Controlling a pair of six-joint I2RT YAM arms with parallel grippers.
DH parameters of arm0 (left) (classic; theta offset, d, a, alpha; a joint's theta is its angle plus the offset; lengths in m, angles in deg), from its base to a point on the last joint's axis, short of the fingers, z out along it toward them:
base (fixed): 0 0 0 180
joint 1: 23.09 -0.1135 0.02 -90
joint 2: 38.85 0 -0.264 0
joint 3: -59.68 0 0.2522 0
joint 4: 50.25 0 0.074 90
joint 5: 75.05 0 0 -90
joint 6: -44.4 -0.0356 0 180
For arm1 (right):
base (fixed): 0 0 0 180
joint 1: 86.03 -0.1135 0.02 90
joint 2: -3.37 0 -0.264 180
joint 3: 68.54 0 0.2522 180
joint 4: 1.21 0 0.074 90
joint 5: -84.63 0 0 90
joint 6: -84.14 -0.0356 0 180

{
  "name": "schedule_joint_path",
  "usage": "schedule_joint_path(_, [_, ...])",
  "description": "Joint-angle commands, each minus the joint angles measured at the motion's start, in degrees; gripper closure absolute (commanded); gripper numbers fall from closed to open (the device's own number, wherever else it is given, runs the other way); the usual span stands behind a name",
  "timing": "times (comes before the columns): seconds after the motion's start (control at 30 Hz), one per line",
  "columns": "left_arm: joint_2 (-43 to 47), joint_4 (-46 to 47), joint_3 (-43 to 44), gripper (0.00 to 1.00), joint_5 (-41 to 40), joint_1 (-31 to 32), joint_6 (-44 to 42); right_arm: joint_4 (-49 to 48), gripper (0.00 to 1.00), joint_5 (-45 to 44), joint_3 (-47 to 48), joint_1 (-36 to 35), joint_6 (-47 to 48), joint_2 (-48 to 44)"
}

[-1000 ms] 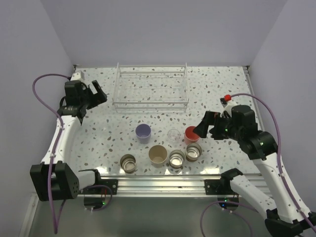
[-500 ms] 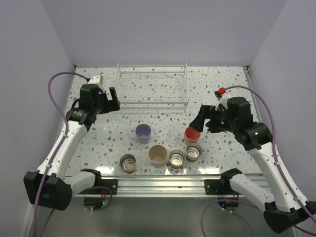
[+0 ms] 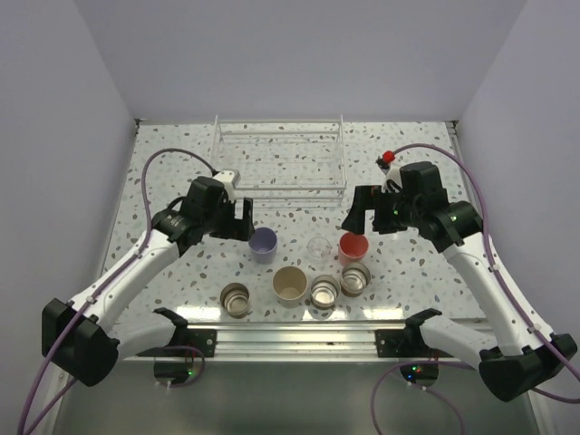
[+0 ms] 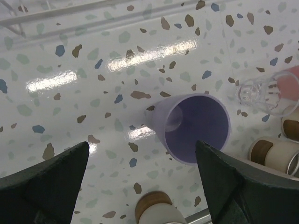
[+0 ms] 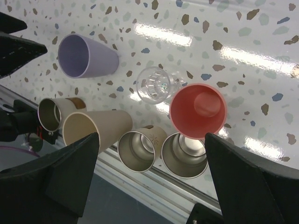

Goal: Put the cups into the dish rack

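left gripper [image 3: 243, 223]: jaws are being held wide apart with nothing gripped. It's being hovered right by the lavender cup [image 4: 194, 128], which is sitting off toward one finger rather than centred.
right gripper [image 3: 355, 214]: same deal, jaws are being held apart and empty, and it's being hung over the red cup [image 5: 197, 112].
cups: all seven are being left upright on the bench [image 3: 172, 163], bunched near the front edge, and none are being carried.
rack [image 3: 276, 193]: it's being left empty at the back, well apart from the bunch.
risk, clear cup [image 5: 158, 85]: it's being crowded just beside the red one, so a finger being lowered on that side is probably going to be knocking it over.
risk, steel cups [image 5: 183, 151]: two are being kept just beside the red cup's front, maybe touching, so they could be getting shoved toward the edge.
risk, arms: both are being aimed at separate cups with a clear gap between them, so a clash isn't getting set up right now.
look of the lavender cup: matte, tapered and wider at the mouth, so it's probably going to be slipping if it's being squeezed loosely.
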Motion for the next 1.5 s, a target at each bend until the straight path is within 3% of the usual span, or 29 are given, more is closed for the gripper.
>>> schedule_joint_path(0.0, [-0.7, 1.3, -1.9, 0.01, 1.3, 0.7, 0.0, 0.8, 0.02, -0.5, 1.9, -0.3, 1.0, -0.4])
schedule_joint_path(0.27, [-7.4, 9.8, -5.7, 0.03, 4.4, 1.8, 2.1, 1.5, 0.02, -1.7, 1.3, -0.3, 1.6, -1.3])
schedule_joint_path(0.37, [-9.9, 10.9, -6.0, 0.09, 4.5, 2.5, 2.6, 2.5, 0.02, -2.9, 1.3, -0.3, 2.3, -1.8])
schedule_joint_path(0.43, [-11.5, 10.9, -5.6, 0.29, 4.6, 2.8, 2.7, 2.8, 0.02, -3.4, 1.2, -0.3, 2.5, -2.2])
schedule_joint_path(0.47, [-11.7, 11.0, -5.3, 0.52, 5.0, 3.1, 2.7, 2.9, 0.02, -3.6, 1.1, -0.3, 2.4, -2.3])
schedule_joint_path(0.57, [-10.4, 11.1, -4.0, 0.86, 4.6, 3.1, 2.9, 2.9, 0.02, -3.7, 1.0, -0.3, 2.1, -2.7])
schedule_joint_path(0.63, [-8.8, 10.6, -2.7, 0.92, 3.5, 3.2, 2.8, 2.6, 0.02, -3.5, 1.3, -0.3, 2.0, -2.7])
schedule_joint_path(0.67, [-8.5, 9.5, -0.9, 1.0, 2.0, 3.1, 2.5, 2.4, 0.02, -3.2, 1.4, -0.3, 1.7, -2.6])
schedule_joint_path(0.83, [-7.8, 4.1, 8.5, 1.0, -1.5, 3.0, 0.0, -0.9, 0.02, 3.2, 7.6, -0.3, -3.0, 1.8])
schedule_joint_path(1.03, [-6.0, 4.8, 22.2, 1.0, 1.2, 0.7, 0.0, -19.0, 0.02, 20.1, 18.0, -0.3, -19.5, 11.0])
schedule_joint_path(1.23, [-3.1, 20.7, 23.0, 1.0, 21.8, -10.0, 10.2, -42.7, 0.02, 24.4, 23.8, -0.3, -38.4, 18.3])
schedule_joint_path(1.47, [-0.2, 40.9, 16.2, 1.0, 25.3, -10.2, 20.6, -54.9, 0.02, 20.9, 24.8, -0.5, -51.8, 23.3])
